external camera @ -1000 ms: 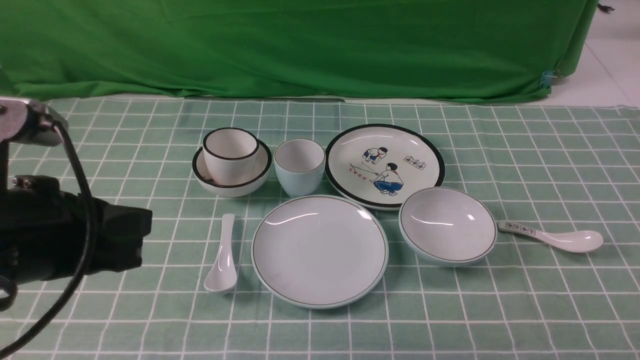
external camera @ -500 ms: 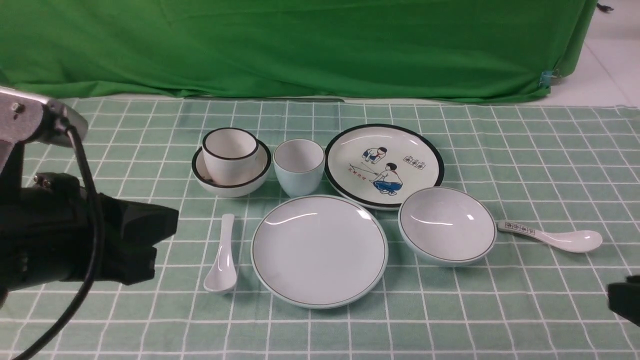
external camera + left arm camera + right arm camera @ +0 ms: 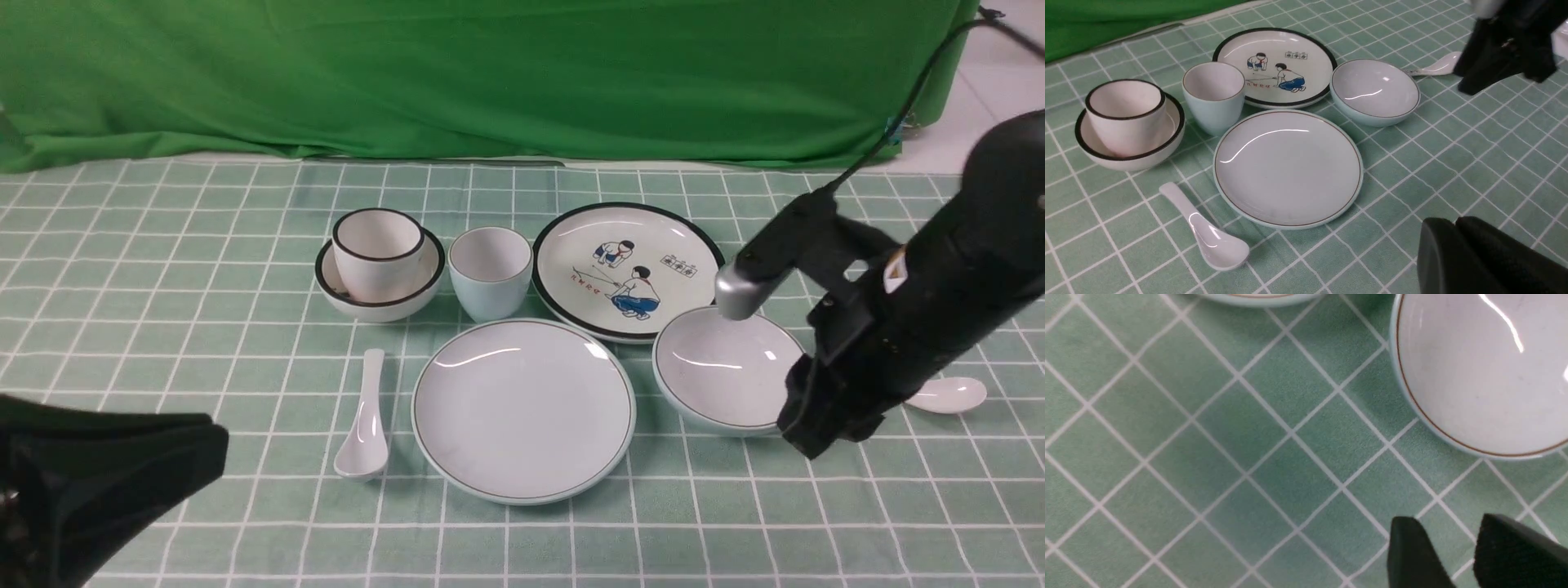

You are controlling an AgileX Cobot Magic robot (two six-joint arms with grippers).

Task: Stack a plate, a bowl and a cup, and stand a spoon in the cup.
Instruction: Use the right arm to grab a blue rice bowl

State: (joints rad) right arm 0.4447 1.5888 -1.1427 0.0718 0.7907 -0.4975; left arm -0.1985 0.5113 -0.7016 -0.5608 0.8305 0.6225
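The plain plate [image 3: 522,408] lies at the front middle of the green checked cloth. The thin-rimmed bowl [image 3: 722,367] sits to its right, the pale blue cup [image 3: 490,269] stands behind it, and the plain white spoon [image 3: 363,416] lies to its left. All show in the left wrist view: plate [image 3: 1288,167], bowl [image 3: 1374,90], cup [image 3: 1212,96], spoon [image 3: 1204,230]. My right gripper [image 3: 812,437] hangs just beside the bowl's front right rim, open and empty [image 3: 1447,524]; the bowl [image 3: 1482,371] is close ahead of it. My left gripper [image 3: 208,445] is shut and empty [image 3: 1455,222], held high at the front left.
A black-rimmed cream bowl [image 3: 380,282] holding a black-rimmed cream cup [image 3: 375,241] stands at the back left. A cartoon plate [image 3: 629,269] lies behind the bowl. A printed spoon [image 3: 947,394] lies right of the bowl, its handle hidden by my right arm. A green curtain hangs behind.
My right arm has come in from the right front and now stands over the bowl's right side, hiding the printed spoon's handle. My left arm has risen a little at the front left.
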